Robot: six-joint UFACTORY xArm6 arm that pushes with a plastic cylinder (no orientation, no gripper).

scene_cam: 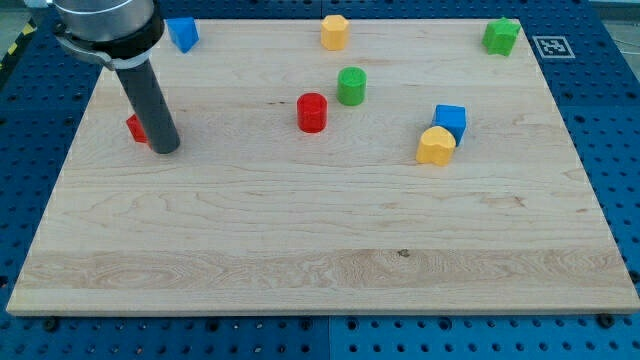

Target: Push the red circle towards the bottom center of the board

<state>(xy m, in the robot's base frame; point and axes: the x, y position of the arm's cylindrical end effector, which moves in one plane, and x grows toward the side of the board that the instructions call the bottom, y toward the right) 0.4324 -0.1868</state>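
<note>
The red circle (312, 112) is a short red cylinder standing upright a little above the board's middle. A green cylinder (351, 86) stands just to its upper right, apart from it. My tip (165, 150) rests on the board at the view's left, well to the left of the red circle. A second red block (135, 127) lies right behind the rod on its left side, mostly hidden; its shape cannot be made out.
A blue block (182, 33) sits at the top left, a yellow block (334, 31) at top centre, a green block (501, 36) at top right. A blue cube (451, 119) touches a yellow block (435, 146) at the right. The wooden board (320, 250) has blue pegboard around it.
</note>
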